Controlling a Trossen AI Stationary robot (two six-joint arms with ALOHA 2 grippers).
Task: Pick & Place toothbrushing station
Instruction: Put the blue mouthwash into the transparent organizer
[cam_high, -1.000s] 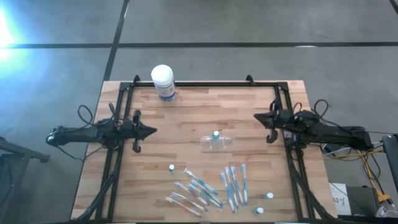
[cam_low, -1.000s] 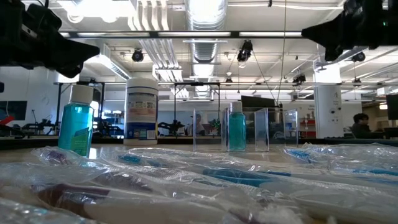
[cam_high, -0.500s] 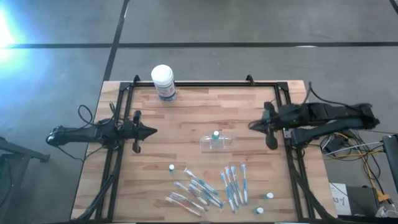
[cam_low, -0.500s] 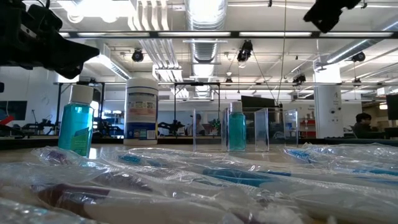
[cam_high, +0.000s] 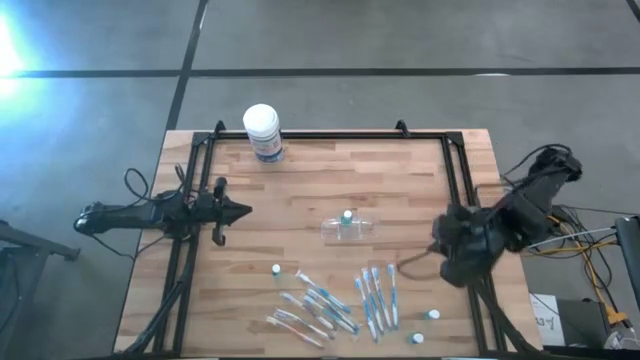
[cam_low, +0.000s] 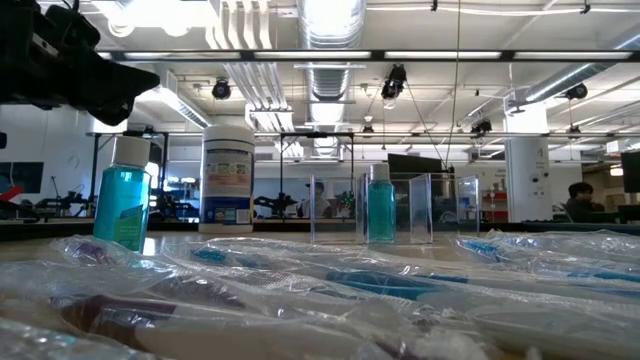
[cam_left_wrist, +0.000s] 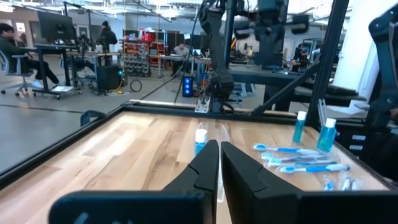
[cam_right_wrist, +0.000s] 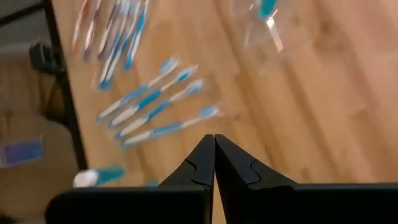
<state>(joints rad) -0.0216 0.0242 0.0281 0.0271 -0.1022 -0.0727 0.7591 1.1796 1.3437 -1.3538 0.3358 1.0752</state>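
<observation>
The toothbrushing station (cam_high: 348, 228) is a clear oval holder standing on its base mid-table, with a small blue bottle (cam_high: 347, 215) upright in it; it also shows in the low view (cam_low: 400, 208) and blurred in the right wrist view (cam_right_wrist: 267, 25). My right gripper (cam_high: 434, 250) hangs shut above the table, right of and nearer than the holder. It slants down over the wrapped toothbrushes (cam_right_wrist: 155, 102) and holds nothing. My left gripper (cam_high: 245, 211) waits at the table's left edge, level and shut (cam_left_wrist: 219, 149), pointing at the holder (cam_left_wrist: 211, 134).
A white tub (cam_high: 262, 130) with a blue label stands at the far left. Wrapped toothbrushes lie in two groups near the front (cam_high: 315, 305) (cam_high: 378, 295). Small blue bottles (cam_high: 276, 270) (cam_high: 432, 314) stand among them. A black frame (cam_high: 330, 136) runs along the table's edges.
My right arm has swung from the table's right edge toward the near edge. It has moved out of the low view, and its gripper has tipped from level to slanting down over the toothbrushes. Its fingers stay shut.
</observation>
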